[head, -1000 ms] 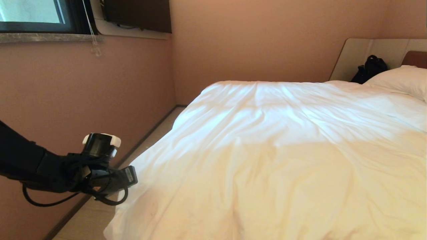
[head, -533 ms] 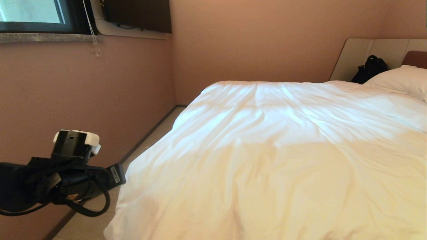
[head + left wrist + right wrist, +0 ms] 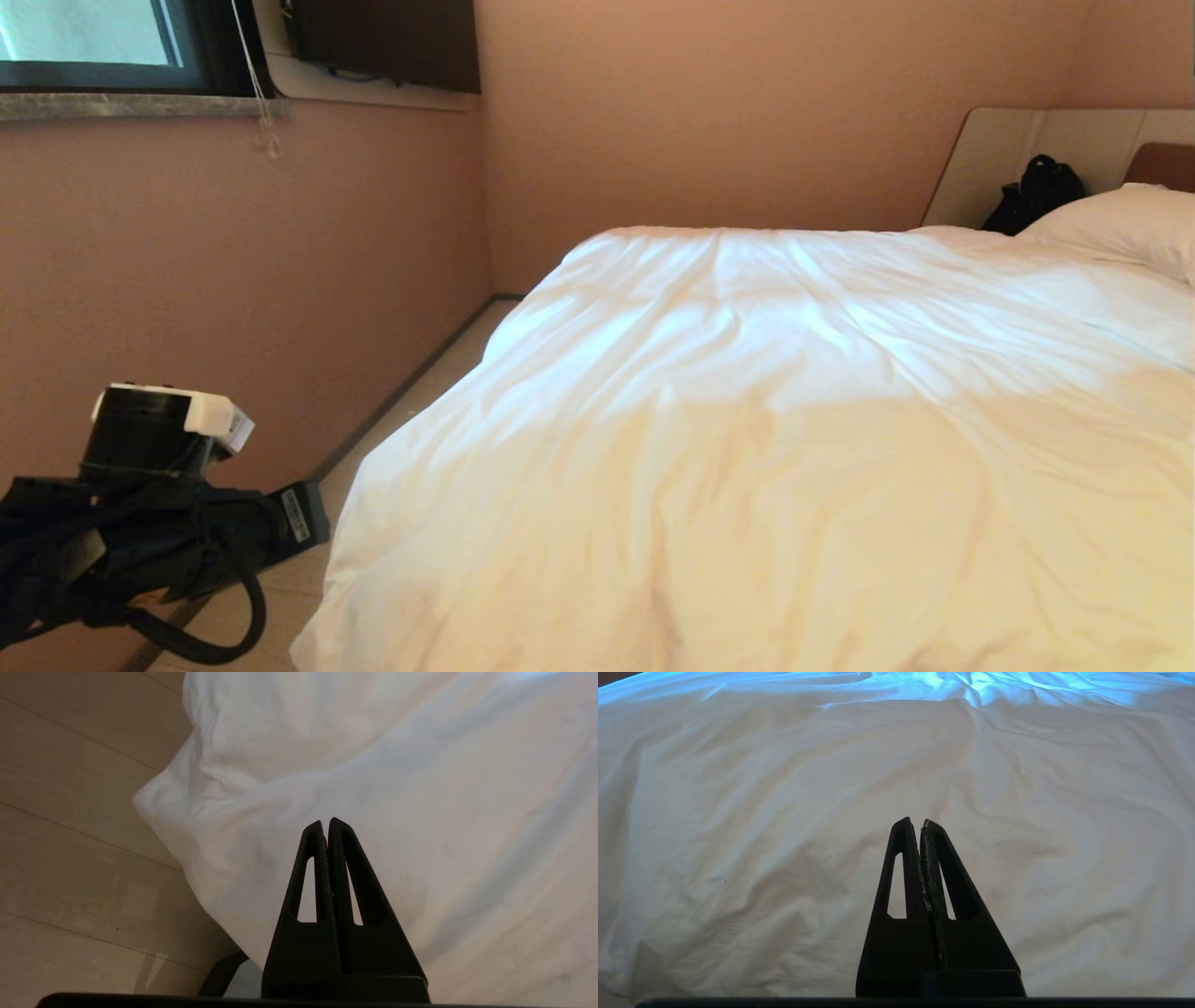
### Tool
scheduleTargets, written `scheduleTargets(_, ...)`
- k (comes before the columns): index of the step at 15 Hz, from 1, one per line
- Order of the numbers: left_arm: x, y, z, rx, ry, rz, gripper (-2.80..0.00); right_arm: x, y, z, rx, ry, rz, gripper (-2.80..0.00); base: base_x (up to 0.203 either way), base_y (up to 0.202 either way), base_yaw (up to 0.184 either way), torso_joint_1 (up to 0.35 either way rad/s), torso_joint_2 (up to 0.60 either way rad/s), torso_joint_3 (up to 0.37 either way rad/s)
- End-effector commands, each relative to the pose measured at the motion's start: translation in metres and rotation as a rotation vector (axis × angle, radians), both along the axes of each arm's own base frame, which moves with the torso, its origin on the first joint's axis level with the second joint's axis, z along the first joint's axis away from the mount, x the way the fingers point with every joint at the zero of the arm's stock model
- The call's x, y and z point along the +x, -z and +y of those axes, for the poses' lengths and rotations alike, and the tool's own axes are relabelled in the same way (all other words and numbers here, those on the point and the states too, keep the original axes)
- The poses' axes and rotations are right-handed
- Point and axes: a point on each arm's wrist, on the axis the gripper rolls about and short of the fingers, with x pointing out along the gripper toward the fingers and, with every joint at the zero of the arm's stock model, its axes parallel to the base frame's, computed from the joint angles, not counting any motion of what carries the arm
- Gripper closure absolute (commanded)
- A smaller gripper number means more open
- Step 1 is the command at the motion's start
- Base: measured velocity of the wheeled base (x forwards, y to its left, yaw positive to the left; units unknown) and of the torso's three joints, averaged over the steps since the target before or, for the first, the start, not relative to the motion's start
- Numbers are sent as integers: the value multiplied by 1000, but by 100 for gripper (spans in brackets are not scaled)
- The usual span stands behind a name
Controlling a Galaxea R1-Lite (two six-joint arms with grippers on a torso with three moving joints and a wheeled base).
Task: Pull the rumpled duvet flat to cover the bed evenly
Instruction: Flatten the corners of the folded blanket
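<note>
White cotton is hiding nearly the whole bed point(image 3: 1158, 163): the duvet point(image 3: 766, 439) is lying spread across it, draping over its near left corner toward the floor point(image 3: 280, 597), so only a strip of headboard is peeking out behind a pillow point(image 3: 1125, 224), and the base is going unseen. A dark bag point(image 3: 1032, 191) is sitting half hidden beside that pillow. Left of the duvet's hanging corner, the left gripper point(image 3: 327, 823) is hovering beside the fabric, fingers point(image 3: 314, 868) pressed together, gripping nothing. The right gripper point(image 3: 920, 823) is poised above the duvet's creased top, likewise fully closed and empty-handed.
</note>
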Motion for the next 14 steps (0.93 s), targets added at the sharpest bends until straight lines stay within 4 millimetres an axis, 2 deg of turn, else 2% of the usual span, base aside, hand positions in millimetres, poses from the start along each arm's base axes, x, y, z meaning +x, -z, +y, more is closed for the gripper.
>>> scheduleTargets(1,-9,-2,-1,-6,7,-11,0,0,0,0,0,-1,0,0,0,0,0,0,0,0)
scheduleTargets(7,-26,5,-3,3,52,-5,0,0,0,0,0,-1,0,0,0,0,0,0,0,0)
scheduleTargets(14,-50,-3,-1,-25,97,-86,0,0,0,0,0,-1,0,0,0,0,0,0,0,0)
